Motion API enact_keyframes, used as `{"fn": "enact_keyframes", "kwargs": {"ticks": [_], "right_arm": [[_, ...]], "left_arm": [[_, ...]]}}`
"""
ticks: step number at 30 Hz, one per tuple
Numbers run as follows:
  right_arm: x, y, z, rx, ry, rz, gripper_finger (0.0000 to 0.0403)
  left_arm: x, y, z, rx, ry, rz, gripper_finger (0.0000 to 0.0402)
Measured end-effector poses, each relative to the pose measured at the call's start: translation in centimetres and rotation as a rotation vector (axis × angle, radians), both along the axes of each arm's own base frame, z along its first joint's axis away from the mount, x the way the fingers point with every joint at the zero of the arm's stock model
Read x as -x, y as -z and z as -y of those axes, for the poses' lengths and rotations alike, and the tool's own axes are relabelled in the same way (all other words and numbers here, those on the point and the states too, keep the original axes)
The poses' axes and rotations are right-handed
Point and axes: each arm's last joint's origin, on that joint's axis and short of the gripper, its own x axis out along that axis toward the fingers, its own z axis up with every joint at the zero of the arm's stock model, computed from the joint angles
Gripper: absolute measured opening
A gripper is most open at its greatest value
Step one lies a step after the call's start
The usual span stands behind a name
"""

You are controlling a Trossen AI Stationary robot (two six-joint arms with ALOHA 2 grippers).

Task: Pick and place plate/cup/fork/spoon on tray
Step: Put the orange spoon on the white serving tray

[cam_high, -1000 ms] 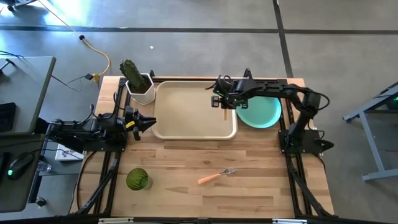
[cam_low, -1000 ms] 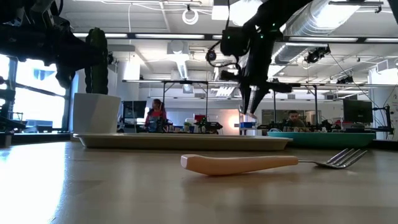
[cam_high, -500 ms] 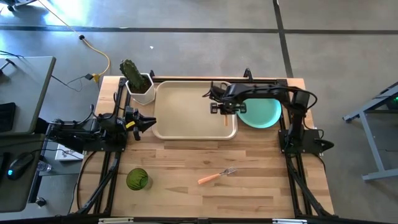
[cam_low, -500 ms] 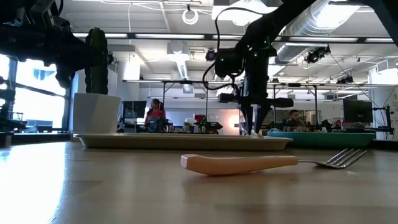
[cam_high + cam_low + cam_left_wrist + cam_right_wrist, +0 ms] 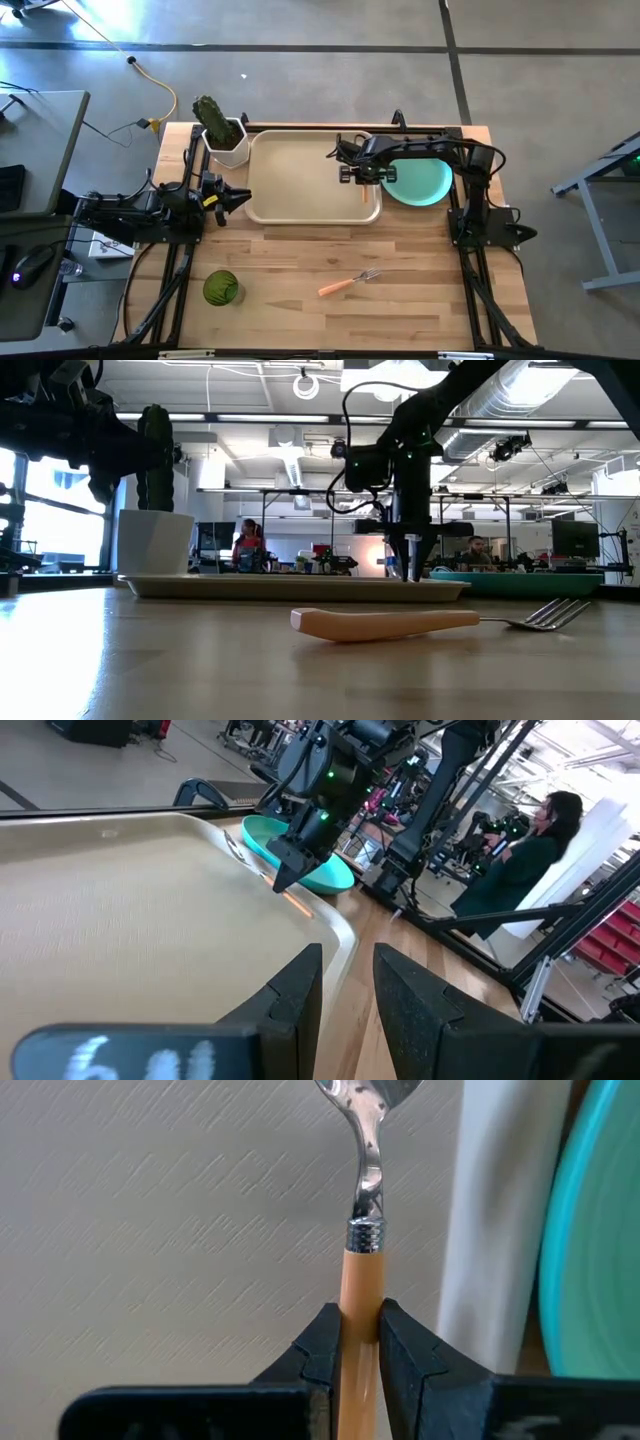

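Two fingers of right end effector (image 5: 360, 1335) pinching spoon (image 5: 362, 1230) by orange handle, low over tray (image 5: 290, 170) near right rim, beside plate (image 5: 425, 182). Left end effector (image 5: 240, 197) spread at tray's left edge. Fork (image 5: 349, 282), cup (image 5: 221, 289) on bench (image 5: 400, 310).

The spoon (image 5: 362, 1230) is cut off in the right wrist view: its bowl runs past the picture's edge, and the lower handle is hidden between the right claw (image 5: 352, 1342) fingers. In the high view the plate (image 5: 425, 182) is partly covered by the right arm. The fork (image 5: 420, 622) tines are clear in the low view.
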Motion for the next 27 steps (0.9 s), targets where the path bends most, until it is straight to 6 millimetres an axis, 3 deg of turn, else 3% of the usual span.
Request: {"fn": "enact_keyframes", "kwargs": {"ticks": [27], "right_arm": [[-0.02,0.85,-0.18,-0.05,-0.003,-0.027,0.0028]], "left_arm": [[0.0,0.01,0.0,-0.016,0.002,-0.005,0.0083]]}}
